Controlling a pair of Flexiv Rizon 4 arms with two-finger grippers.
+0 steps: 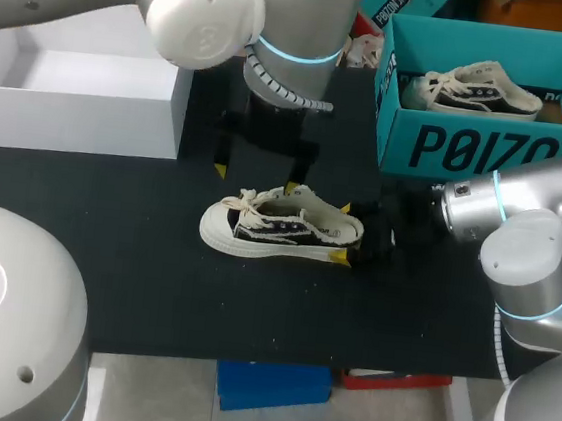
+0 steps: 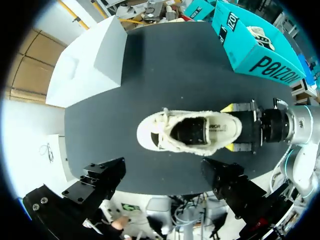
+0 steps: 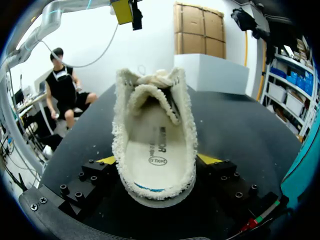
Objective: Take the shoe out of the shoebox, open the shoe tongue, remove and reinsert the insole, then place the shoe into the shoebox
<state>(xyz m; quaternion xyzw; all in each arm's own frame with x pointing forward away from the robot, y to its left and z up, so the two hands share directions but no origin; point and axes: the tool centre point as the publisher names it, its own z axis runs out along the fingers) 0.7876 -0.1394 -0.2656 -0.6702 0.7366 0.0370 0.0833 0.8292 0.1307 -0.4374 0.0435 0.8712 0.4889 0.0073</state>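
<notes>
A cream low-top shoe [image 1: 279, 228] with dark side panels lies on its sole mid-table, toe pointing left. My right gripper [image 1: 344, 233] is shut on its heel, one yellow tip on each side. In the right wrist view the shoe [image 3: 155, 125] stands between the fingers [image 3: 107, 160], its white insole [image 3: 152, 150] lying flat inside. My left gripper [image 1: 255, 178] hangs open above the shoe, touching nothing. In the left wrist view the left gripper [image 2: 164, 169] is spread wide over the shoe [image 2: 187, 131], with the right gripper [image 2: 228, 127] at the heel. The teal shoebox [image 1: 489, 147] stands at the back right.
A second matching shoe [image 1: 479, 94] lies inside the teal shoebox. A white open box [image 1: 82, 99] stands at the back left. Bare black tabletop [image 1: 152, 288] stretches in front of the shoe towards the near edge.
</notes>
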